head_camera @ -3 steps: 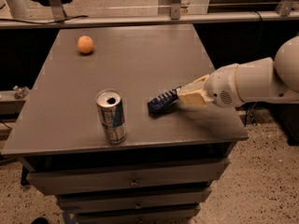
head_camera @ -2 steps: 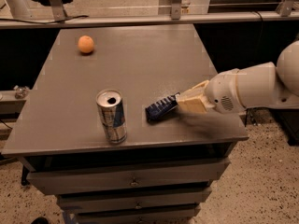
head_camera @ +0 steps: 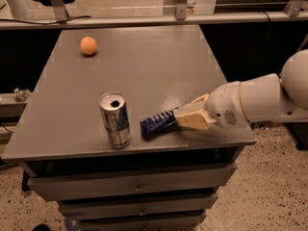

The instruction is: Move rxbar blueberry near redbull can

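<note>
The redbull can (head_camera: 115, 120) stands upright near the front edge of the grey table (head_camera: 139, 71), silver and blue with an open top. The rxbar blueberry (head_camera: 157, 123), a dark navy wrapper, sits just right of the can, a small gap between them, low at the table surface. My gripper (head_camera: 185, 118) reaches in from the right on the white arm, its tan fingers (head_camera: 192, 121) shut on the bar's right end.
A round orange fruit (head_camera: 88, 45) lies at the table's far left. Drawers (head_camera: 134, 189) sit under the tabletop. A metal rail (head_camera: 154, 19) runs behind the table. Speckled floor lies to the right.
My gripper has moved left and toward the front edge with the bar in it, bringing the bar closer to the can.
</note>
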Controlling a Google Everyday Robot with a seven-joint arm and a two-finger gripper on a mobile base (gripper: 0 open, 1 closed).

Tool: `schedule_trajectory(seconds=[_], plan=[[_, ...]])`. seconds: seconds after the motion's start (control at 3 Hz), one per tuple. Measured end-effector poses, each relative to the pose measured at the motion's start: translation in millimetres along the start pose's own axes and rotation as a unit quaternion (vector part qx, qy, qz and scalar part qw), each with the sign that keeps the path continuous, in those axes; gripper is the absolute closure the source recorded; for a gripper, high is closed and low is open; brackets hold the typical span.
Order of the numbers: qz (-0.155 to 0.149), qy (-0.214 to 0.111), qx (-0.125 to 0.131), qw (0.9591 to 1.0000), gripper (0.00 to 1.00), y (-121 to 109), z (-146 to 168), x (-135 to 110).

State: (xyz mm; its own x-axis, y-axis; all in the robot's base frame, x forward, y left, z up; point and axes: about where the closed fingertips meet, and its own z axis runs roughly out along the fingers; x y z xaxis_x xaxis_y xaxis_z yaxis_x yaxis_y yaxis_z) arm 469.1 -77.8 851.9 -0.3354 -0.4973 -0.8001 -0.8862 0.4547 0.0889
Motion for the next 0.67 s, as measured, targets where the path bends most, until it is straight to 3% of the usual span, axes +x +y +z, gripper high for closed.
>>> schedule_trajectory(seconds=[0.33,0.67], plan=[[0.006,0.001,-0.018,0.9998,1.0,13.3,6.9,4.3],[0.007,0.008,-0.027,0.9996,0.82,20.6,13.8,8.9]])
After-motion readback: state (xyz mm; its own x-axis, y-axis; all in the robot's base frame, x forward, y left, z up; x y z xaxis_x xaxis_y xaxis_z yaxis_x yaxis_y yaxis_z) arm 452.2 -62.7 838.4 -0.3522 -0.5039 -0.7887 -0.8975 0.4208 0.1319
